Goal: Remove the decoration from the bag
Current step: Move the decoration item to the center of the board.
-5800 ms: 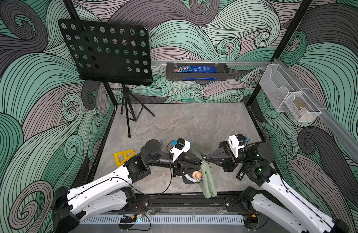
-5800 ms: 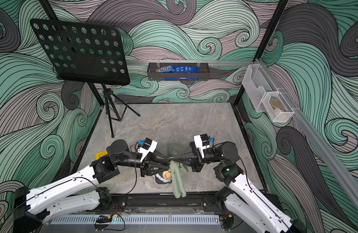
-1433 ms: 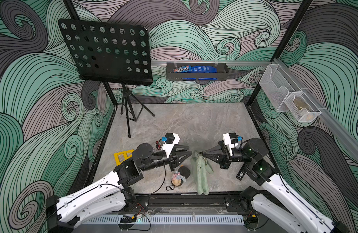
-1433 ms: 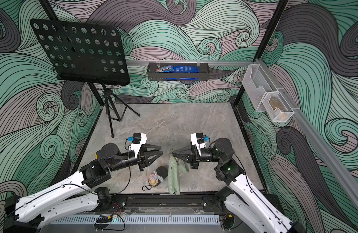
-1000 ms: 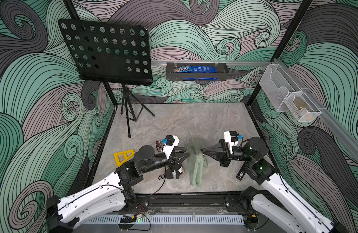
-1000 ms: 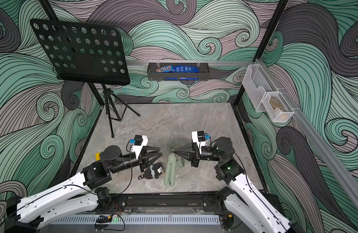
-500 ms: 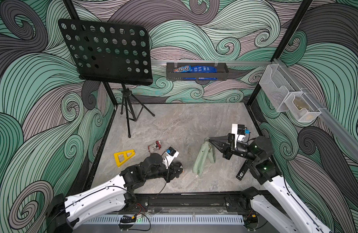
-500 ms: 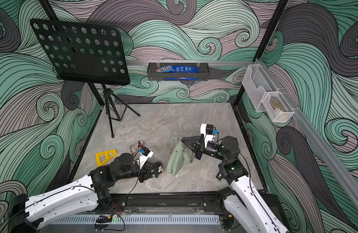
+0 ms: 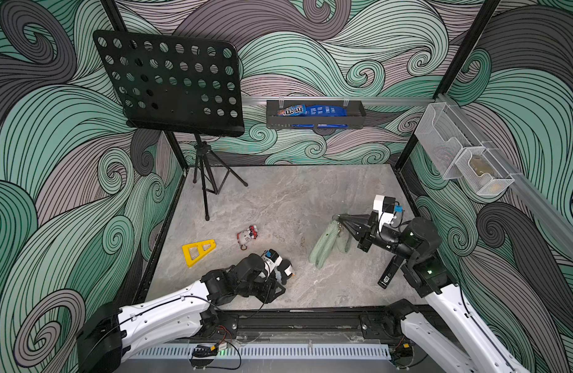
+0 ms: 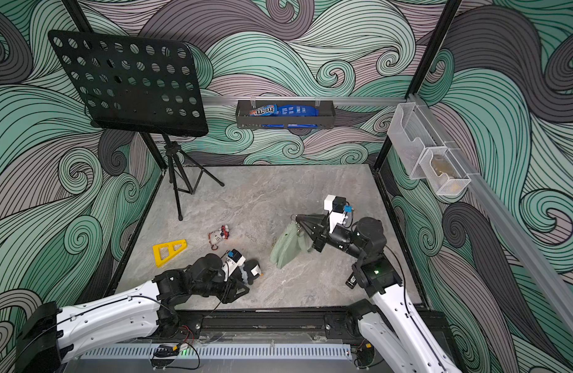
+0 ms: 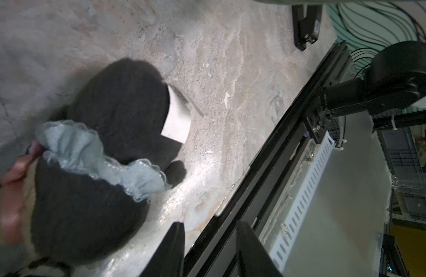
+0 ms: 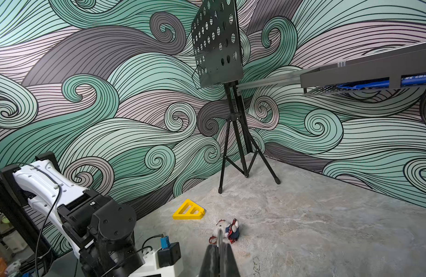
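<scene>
Right pincer (image 9: 340,218) is clenched on the upper end of the bag (image 9: 325,243), and in the right wrist view its two jaws are pressed tightly together. The sage-green bag hangs from it in a slant over the right part of the table (image 9: 295,193). Its lower end is down at the grey surface, but I cannot tell for sure whether it touches.

The left pincer (image 11: 210,249) is low over the front edge of the table. Its jaws stand apart and nothing is between them. Just beside it lies the black plush decoration (image 9: 286,269), with a pale blue lace frill and a white tag. It rests on the table, well apart from the bag.

Further to the left I see a small white toy figure (image 9: 246,235) and a yellow triangular piece (image 9: 198,250), both lying on the table. A black music stand (image 9: 172,84) is at the back left corner.
</scene>
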`<state>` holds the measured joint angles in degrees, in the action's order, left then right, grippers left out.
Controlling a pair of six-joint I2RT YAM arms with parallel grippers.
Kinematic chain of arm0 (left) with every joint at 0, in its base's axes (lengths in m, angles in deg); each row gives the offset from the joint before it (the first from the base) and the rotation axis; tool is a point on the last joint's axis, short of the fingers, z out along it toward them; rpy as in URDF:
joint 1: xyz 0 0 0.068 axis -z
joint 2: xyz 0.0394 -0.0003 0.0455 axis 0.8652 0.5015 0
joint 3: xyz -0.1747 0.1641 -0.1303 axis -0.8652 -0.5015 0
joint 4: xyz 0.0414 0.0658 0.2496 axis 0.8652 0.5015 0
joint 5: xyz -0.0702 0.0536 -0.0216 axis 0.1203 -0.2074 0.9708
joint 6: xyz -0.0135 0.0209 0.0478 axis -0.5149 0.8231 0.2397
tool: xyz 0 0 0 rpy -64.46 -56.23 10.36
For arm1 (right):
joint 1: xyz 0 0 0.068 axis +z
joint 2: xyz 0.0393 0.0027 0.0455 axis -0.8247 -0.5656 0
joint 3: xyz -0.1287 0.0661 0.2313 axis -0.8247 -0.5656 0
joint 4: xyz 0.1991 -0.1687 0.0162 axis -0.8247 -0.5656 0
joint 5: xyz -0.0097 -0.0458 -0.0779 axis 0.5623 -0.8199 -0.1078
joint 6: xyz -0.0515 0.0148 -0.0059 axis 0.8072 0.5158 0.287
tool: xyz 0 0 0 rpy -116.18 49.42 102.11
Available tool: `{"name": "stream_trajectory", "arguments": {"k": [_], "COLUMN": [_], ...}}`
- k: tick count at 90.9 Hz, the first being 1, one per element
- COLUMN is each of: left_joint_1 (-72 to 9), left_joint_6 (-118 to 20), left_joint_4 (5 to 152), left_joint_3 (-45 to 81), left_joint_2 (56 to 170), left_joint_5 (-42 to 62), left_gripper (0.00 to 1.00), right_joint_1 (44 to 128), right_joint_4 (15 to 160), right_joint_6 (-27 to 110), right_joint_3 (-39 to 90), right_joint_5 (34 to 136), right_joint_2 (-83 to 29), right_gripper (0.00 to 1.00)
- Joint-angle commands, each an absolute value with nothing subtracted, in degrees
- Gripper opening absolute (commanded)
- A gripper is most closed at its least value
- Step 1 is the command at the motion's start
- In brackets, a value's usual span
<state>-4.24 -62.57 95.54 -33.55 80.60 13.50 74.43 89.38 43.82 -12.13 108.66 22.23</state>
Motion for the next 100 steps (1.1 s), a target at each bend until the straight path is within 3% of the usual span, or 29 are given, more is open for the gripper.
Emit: {"name": "stream_trajectory", "arguments": {"k": [1, 21, 67, 82, 100], "left_joint_1": [-4.0, -5.2, -16.3, -17.8, -17.9], "left_joint_6": [-63.1, -58.6, -52.5, -50.5, -49.4], "left_joint_4": [95.9, 96.6, 99.5, 101.4, 102.0], "left_joint_3": [-30.7, -23.7, -0.4, 1.9, -2.2], "left_joint_2": [83.9, 91.5, 123.6, 123.5, 112.7], "left_joint_5": [11.3, 4.3, 9.1, 11.4, 12.0], "left_gripper": [0.43, 0.53, 0.48, 0.46, 0.48], "right_joint_1": [74.0, 73.6, 71.8, 71.6, 71.6], "right_joint_4": [89.5, 90.5, 77.5, 73.0, 70.2], "right_joint_6": [44.9, 43.7, 46.4, 47.4, 47.3], "right_joint_3": [-10.2, -10.5, -3.5, -0.2, 0.9], "right_joint_5": [107.5, 106.0, 90.2, 86.5, 83.9], "right_joint_2": [22.9, 22.5, 22.1, 23.0, 19.7], "right_gripper": [0.00, 0.00, 0.00, 0.00, 0.00]}}
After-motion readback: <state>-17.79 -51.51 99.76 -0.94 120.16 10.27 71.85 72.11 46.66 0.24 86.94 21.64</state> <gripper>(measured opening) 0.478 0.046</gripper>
